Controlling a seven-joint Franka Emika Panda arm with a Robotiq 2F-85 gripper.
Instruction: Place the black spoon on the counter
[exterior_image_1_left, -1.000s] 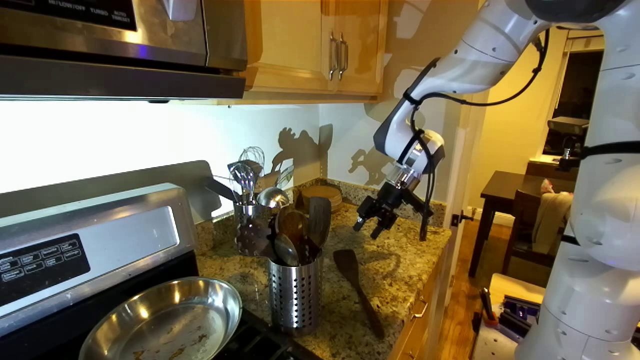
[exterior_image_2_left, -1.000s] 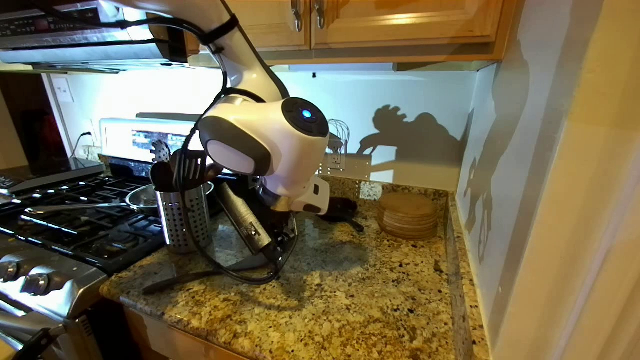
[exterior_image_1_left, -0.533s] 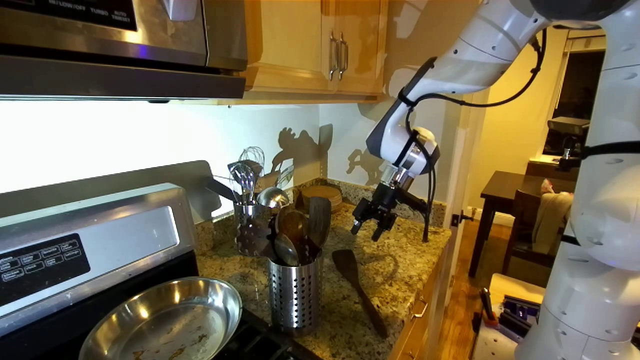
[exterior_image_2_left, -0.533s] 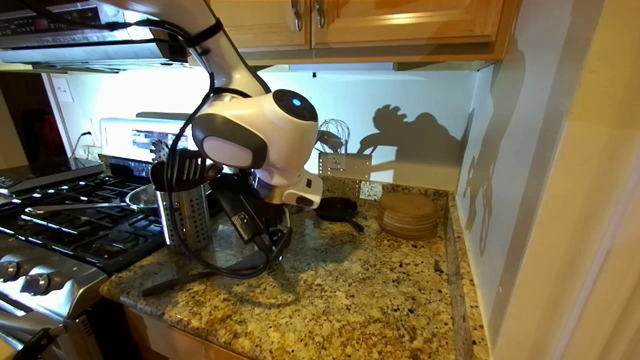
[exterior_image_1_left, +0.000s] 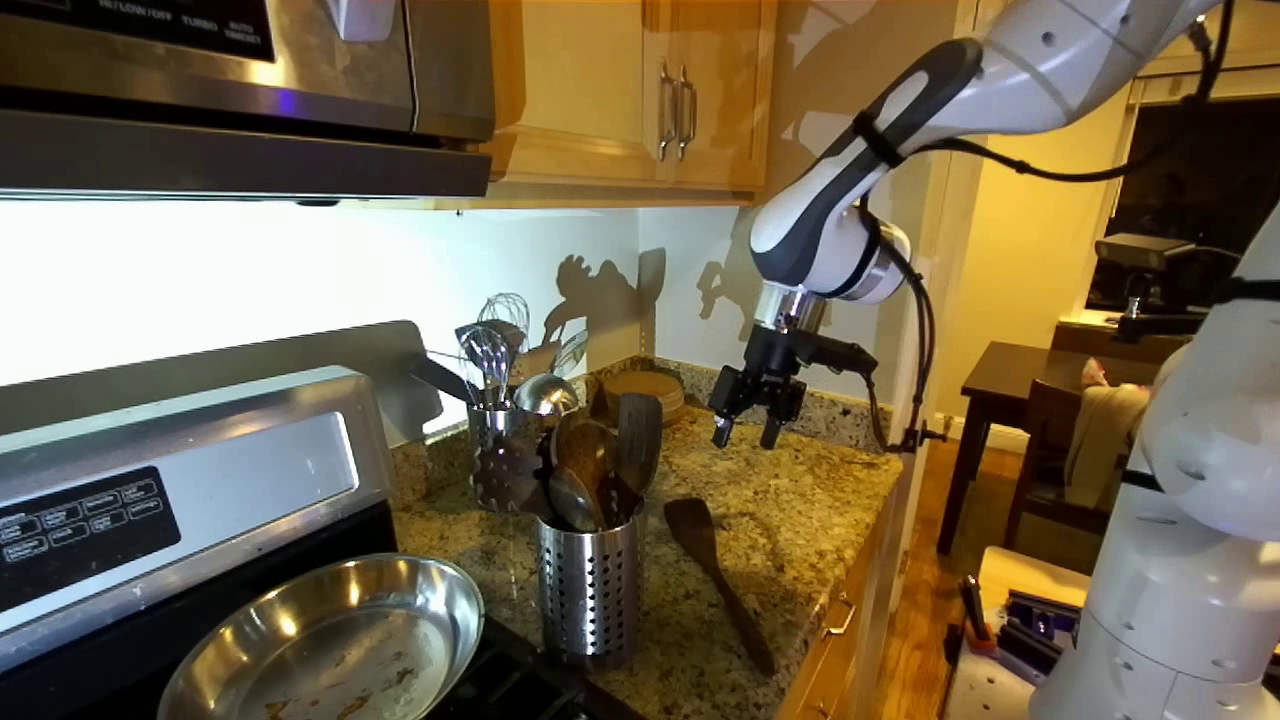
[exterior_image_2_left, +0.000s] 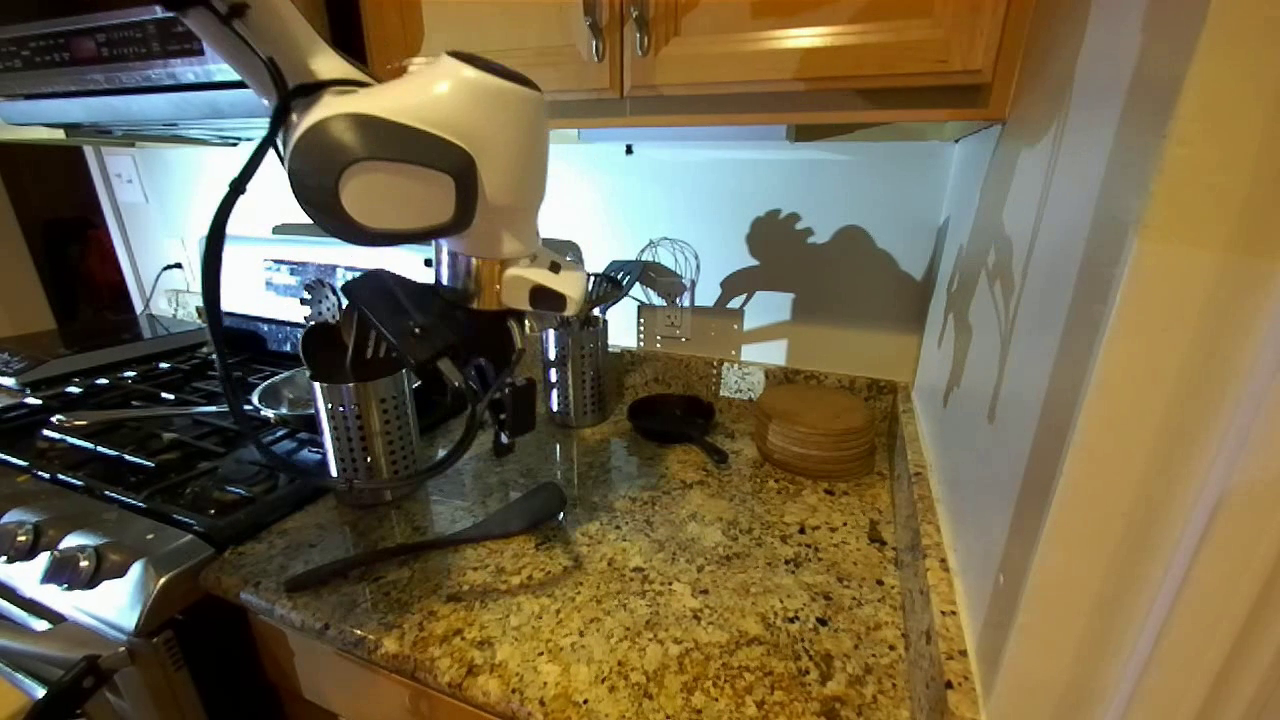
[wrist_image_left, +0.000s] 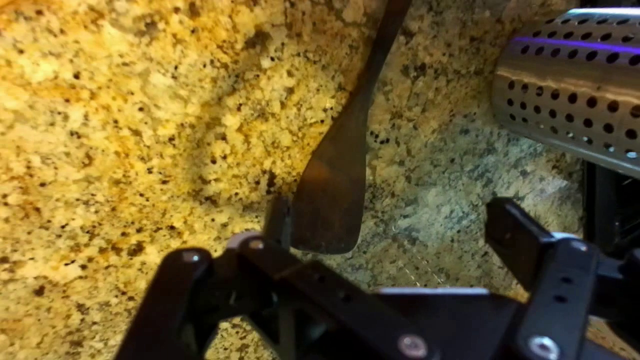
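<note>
I cannot pick out the black spoon; it is hidden or not distinguishable among the dark utensils in the near steel holder (exterior_image_1_left: 590, 595). The speckled granite counter (exterior_image_1_left: 815, 515) also shows in an exterior view (exterior_image_2_left: 720, 590) and the wrist view (wrist_image_left: 150, 130). A broad dark spatula (exterior_image_1_left: 712, 560) lies flat on it; its blade shows in the wrist view (wrist_image_left: 332, 200). My gripper (exterior_image_1_left: 746, 438) points down above the counter, beyond the spatula's blade. In the wrist view the gripper (wrist_image_left: 392, 225) is open and empty; its left finger overlaps the blade's edge from above.
The near holder stands right of the jaws in the wrist view (wrist_image_left: 565, 90). A farther steel holder (exterior_image_2_left: 575, 375) has whisks and a ladle. A small black skillet (exterior_image_2_left: 668, 415) and stacked round wooden boards (exterior_image_2_left: 815, 435) stand behind. A steel pan (exterior_image_1_left: 330, 640) sits on the stove.
The gripper has risen and turned from slanted to nearly upright. In an exterior view the arm has moved up and left, uncovering the spatula's blade and the farther holder. The spatula stays in place.
</note>
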